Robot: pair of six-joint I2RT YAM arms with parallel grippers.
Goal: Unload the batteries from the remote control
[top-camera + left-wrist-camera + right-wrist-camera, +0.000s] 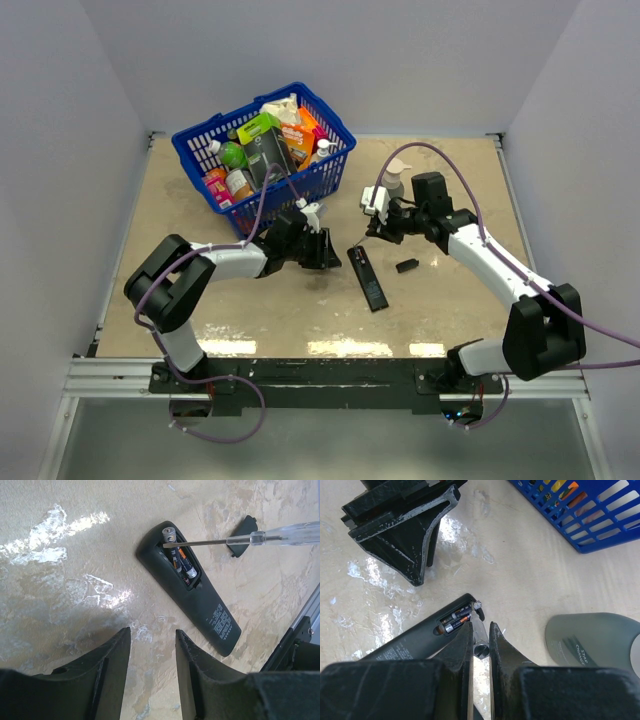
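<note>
The black remote control (368,279) lies on the table with its battery slot face up (200,597). Two batteries (181,560) sit in the open slot, and the end of one is lifted at the slot's far end (169,532). My right gripper (383,228) is shut on a screwdriver (481,641) with a clear handle (280,534), and its tip is in the slot beside the batteries (454,620). My left gripper (152,632) is open and empty, just left of the remote (415,639) and not touching it. It also shows in the top view (330,255).
The short black cover piece (406,265) lies right of the remote and also shows in the left wrist view (243,535). A blue basket (330,178) full of groceries stands at the back left. A grey pump bottle (397,178) stands behind my right gripper.
</note>
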